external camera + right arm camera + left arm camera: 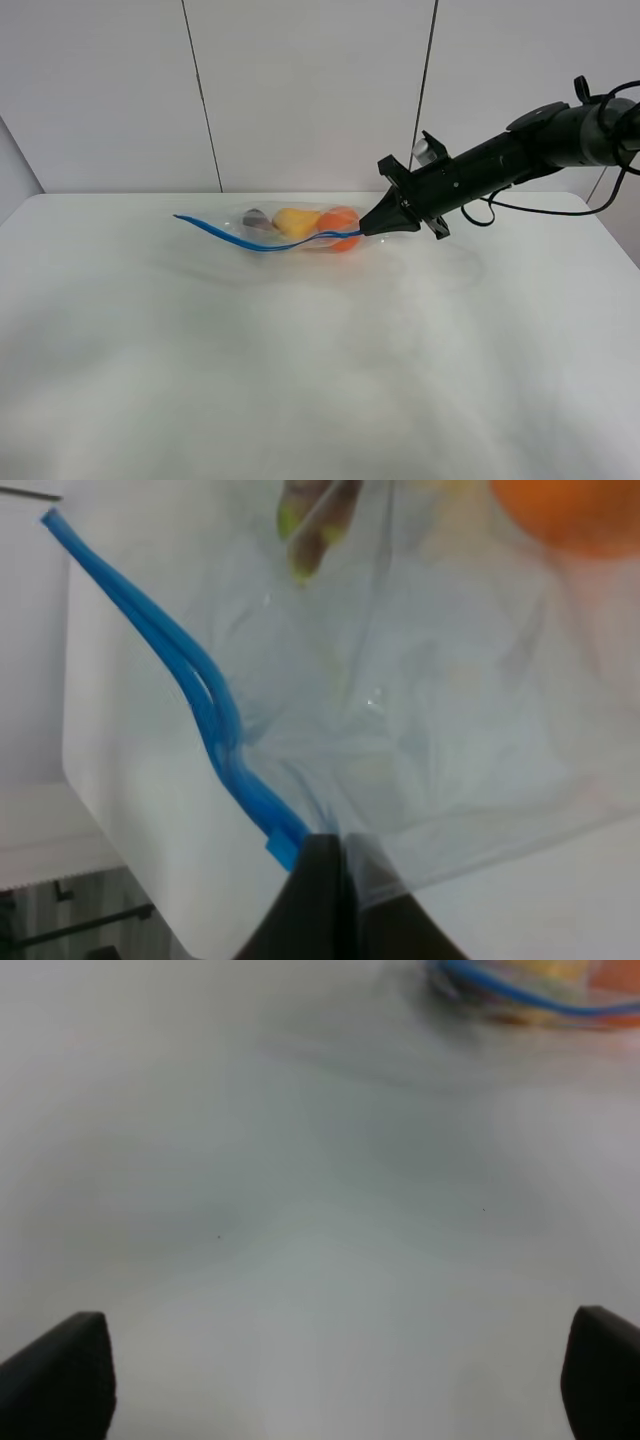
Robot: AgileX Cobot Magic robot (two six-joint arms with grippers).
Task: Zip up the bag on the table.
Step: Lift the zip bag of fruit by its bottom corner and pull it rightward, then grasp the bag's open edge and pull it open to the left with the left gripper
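Upper centre of the high view: a clear, crinkly plastic bag (290, 228), lying flat on a broad, matte white surface (300, 380) with rounded corners. Along the near edge of the bag, a thin blue zipper strip (262, 244), glossy and ribbon-like, sagging in a shallow curve from a raised tip at the left to the right-hand end. Through the film, in a row from left to right: a small dark eggplant (257, 218), a lumpy yellow pear (295, 221), a round orange (340, 225). Reaching in from the upper right, a black tubular arm, tapering to the right claw (365, 232), pinched together on the bag at the right-hand end of the strip. Seen close in the right wrist view: dark claw tips (335, 880) pressed flat against each other, blue strip (200, 690) running away from them in a bent double line, wrinkled transparent film beside it, orange (580, 515) blurred beyond. In the left wrist view: left claw (340, 1375) spread wide apart, two blunt black fingertips (65, 1380) at the frame's edges, nothing between them but bare white surface (300, 1210), with the bag (540, 995) well apart and out of focus. Left claw not seen in the high view.
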